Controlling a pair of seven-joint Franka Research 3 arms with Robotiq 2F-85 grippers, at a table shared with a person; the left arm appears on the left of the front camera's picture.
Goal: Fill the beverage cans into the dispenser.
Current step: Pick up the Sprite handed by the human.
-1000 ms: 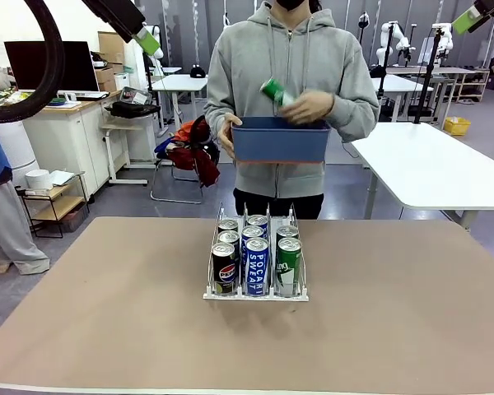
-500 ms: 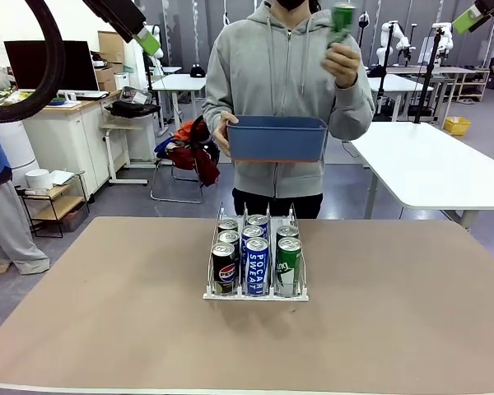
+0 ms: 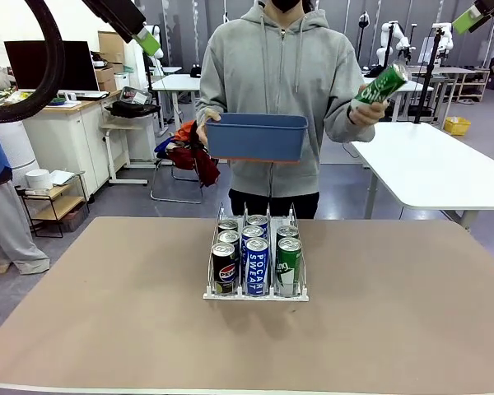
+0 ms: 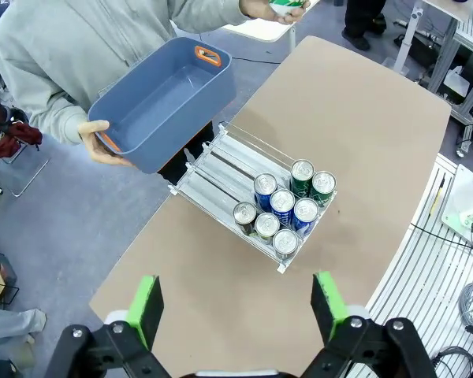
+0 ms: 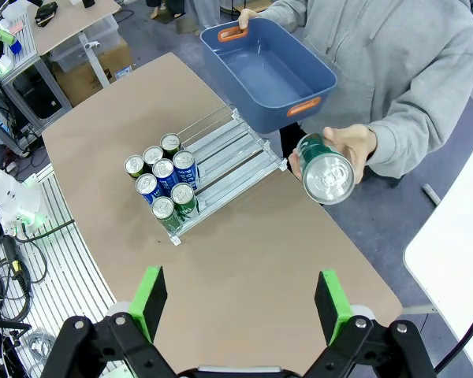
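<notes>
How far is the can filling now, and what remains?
Done: eight cans stand in the dispenser, three in each of two lanes, two green ones in the third. In hand: the person's hand holds one green can out; the blue bin looks empty. Left: probably only that can, for the green lane. The left gripper and the right gripper are open, empty.

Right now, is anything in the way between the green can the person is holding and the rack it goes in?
Nothing blocks it. The green can is in the person's hand, off to the side, and the dispenser is bare at the back. The blue bin hangs near that far end, though.
</notes>
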